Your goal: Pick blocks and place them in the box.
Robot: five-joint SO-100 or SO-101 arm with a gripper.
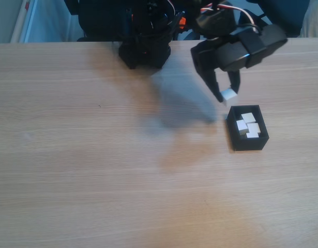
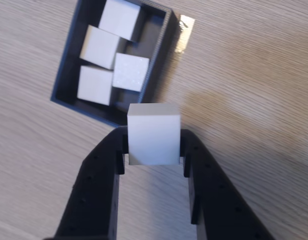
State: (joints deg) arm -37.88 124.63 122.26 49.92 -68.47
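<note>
In the fixed view, the gripper (image 1: pixel 228 95) hangs above the wooden table (image 1: pixel 96 170), clamped on one pale block (image 1: pixel 229 94), just to the far left of the black box (image 1: pixel 247 127). Inside the box lie blocks (image 1: pixel 248 125), about four, though they blur together.

In the wrist view, the two black fingers (image 2: pixel 106 170) pinch one held block (image 2: pixel 153 134) from either side, just outside the box's (image 2: pixel 160 55) near wall. Four blocks (image 2: pixel 106 47) lie inside the box, touching one another.

Arm (image 1: pixel 236 49) raised, fingers (image 2: pixel 113 150) clamped on block (image 2: pixel 152 134).
</note>
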